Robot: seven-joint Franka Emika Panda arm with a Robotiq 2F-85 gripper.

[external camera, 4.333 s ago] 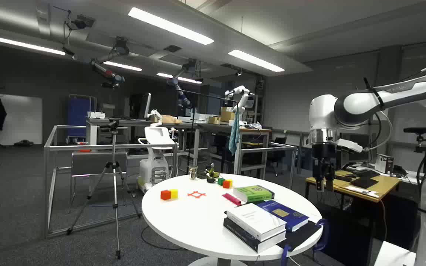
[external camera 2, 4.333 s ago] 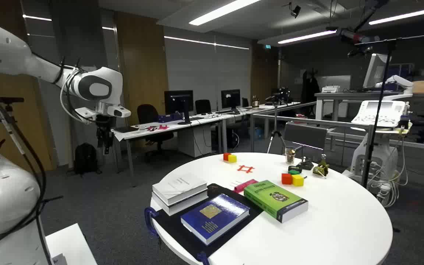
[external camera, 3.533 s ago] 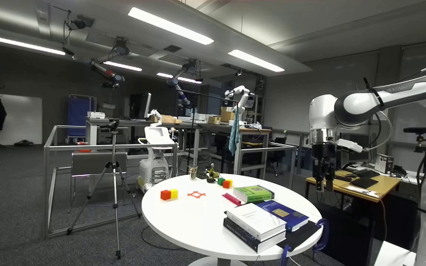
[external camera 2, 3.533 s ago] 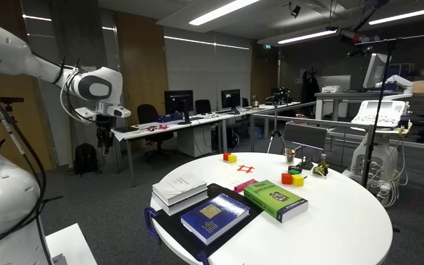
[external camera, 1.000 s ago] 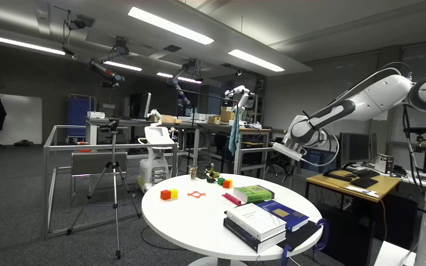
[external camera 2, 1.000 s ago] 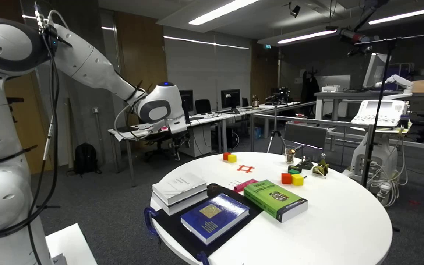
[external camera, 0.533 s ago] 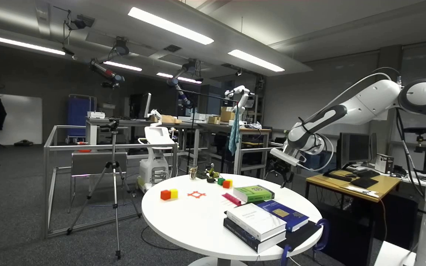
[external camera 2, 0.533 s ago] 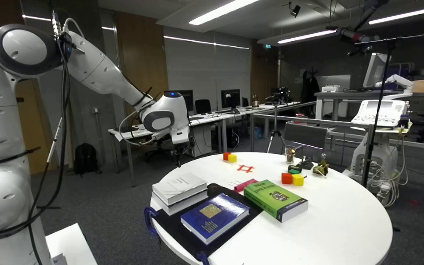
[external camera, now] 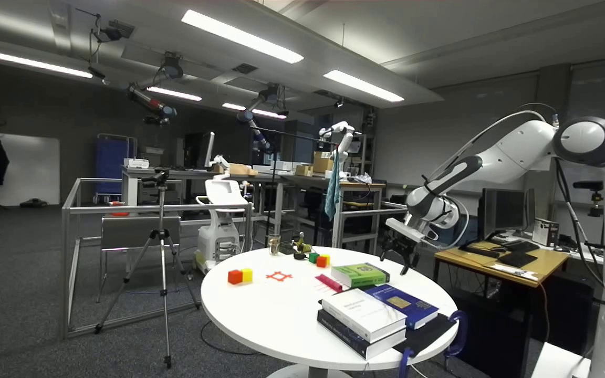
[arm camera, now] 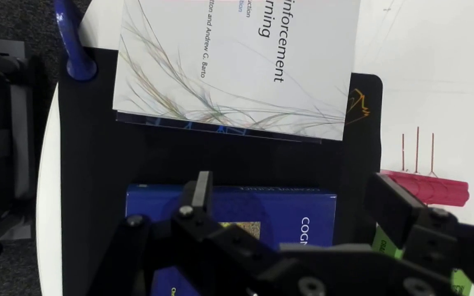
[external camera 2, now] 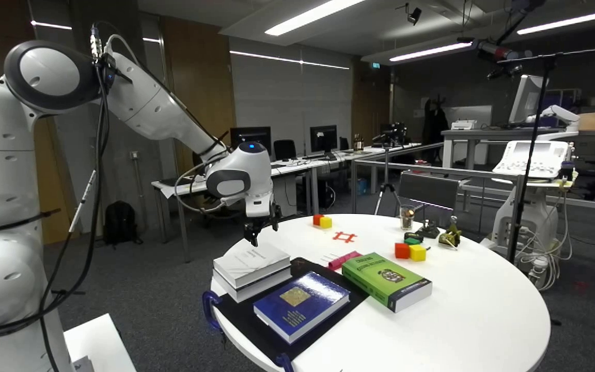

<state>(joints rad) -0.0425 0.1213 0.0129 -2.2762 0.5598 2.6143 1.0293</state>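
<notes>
The spread pincer [arm camera: 293,191] hangs near 4 books [external camera 2: 305,307] on a table [external camera 2: 475,310].

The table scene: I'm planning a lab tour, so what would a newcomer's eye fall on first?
Probably the white robot arm, large in both exterior views, its end effector open in the wrist view. Then color on the round white table: a blue book on a black mat, a green book near it, and behind that, in an exterior view, a red cube beside a yellow cube.

Hand [external camera 2: 265,235] moved from beside table [external camera 2: 483,320] to above books [external camera 2: 302,305].
</notes>
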